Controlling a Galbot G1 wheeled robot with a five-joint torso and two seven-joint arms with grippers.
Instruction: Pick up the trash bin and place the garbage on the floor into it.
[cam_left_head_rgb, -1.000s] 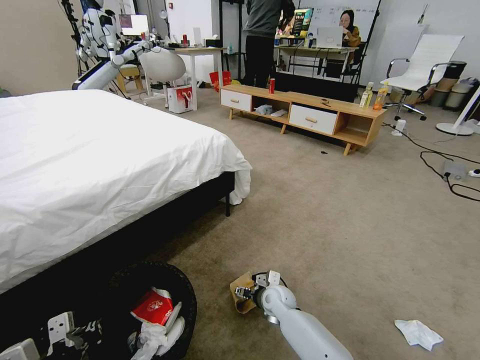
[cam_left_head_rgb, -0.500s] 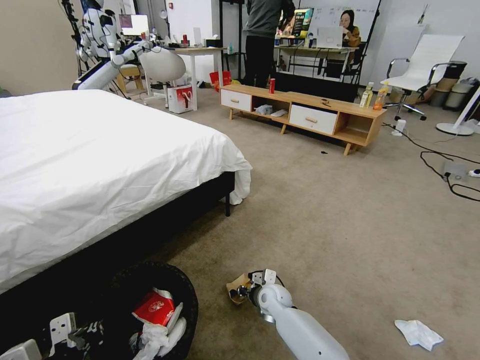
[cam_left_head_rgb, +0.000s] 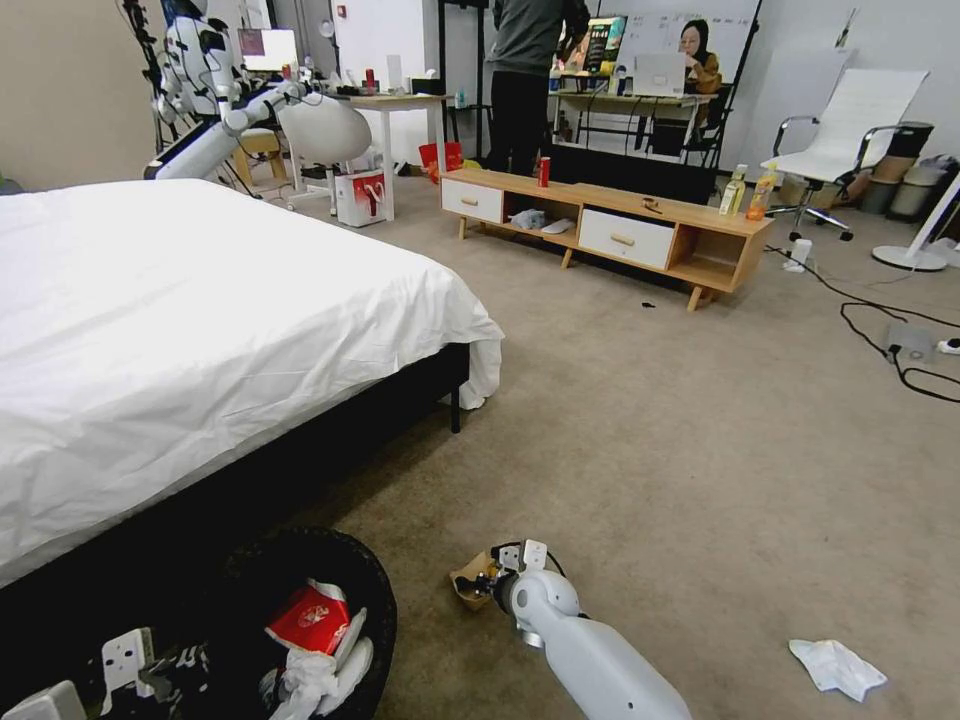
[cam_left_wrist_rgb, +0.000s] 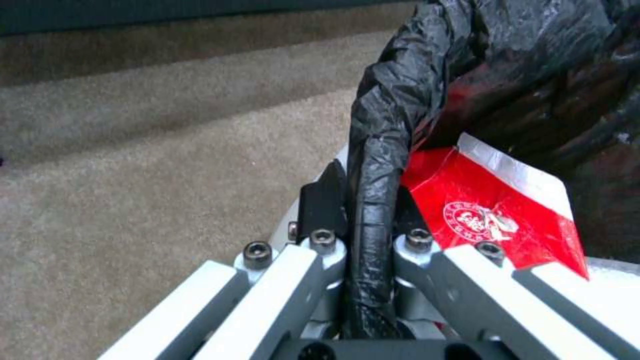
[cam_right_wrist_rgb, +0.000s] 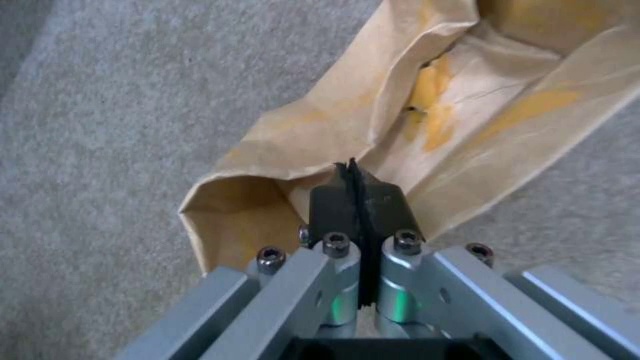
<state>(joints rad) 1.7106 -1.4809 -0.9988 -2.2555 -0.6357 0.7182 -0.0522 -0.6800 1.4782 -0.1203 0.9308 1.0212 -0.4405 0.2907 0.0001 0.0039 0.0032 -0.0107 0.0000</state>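
One hand loaded: bin rim in the left, nothing in the right.
The left hand (cam_left_wrist_rgb: 363, 220) clamped the trash bin (cam_left_head_rgb: 345, 565) rim beside the bed (cam_left_head_rgb: 200, 320); the right hand (cam_right_wrist_rgb: 357, 192) pinched only a thin fold of the brown paper bag (cam_left_head_rgb: 470, 578) near the carpet (cam_left_head_rgb: 700, 420), so it could tear or slip free.

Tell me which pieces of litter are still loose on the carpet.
The crumpled white tissue, lying alone to the robot's right, and the brown paper bag at the empty right gripper; the red packet lies in the trash bin.
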